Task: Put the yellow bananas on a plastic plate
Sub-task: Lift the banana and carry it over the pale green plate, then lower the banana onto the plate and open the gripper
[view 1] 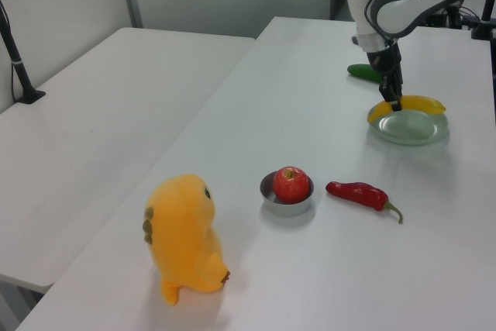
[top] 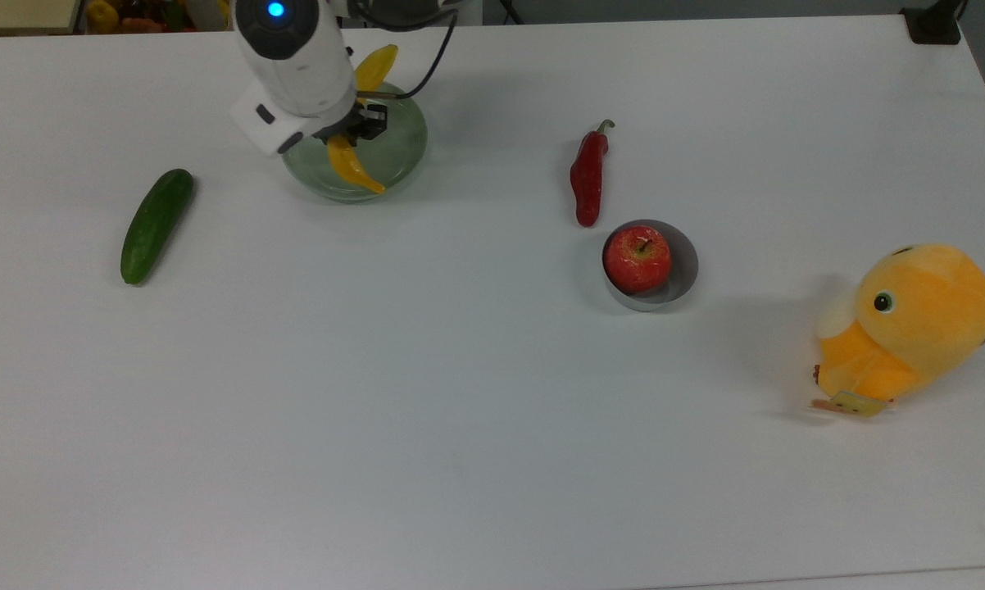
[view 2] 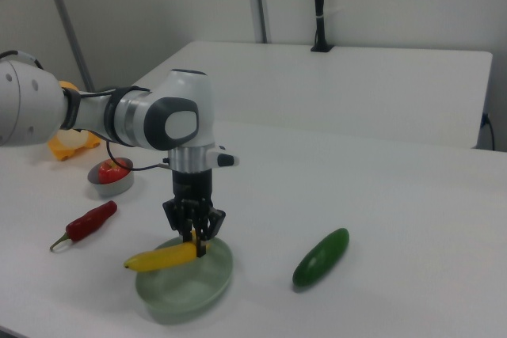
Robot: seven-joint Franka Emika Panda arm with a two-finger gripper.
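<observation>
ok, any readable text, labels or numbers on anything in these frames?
None readable.
The plush toy carries a small tag at its base; nothing on it is legible.
The banana, plate, cucumber, chilli, apple and bowl show no markings.
</observation>
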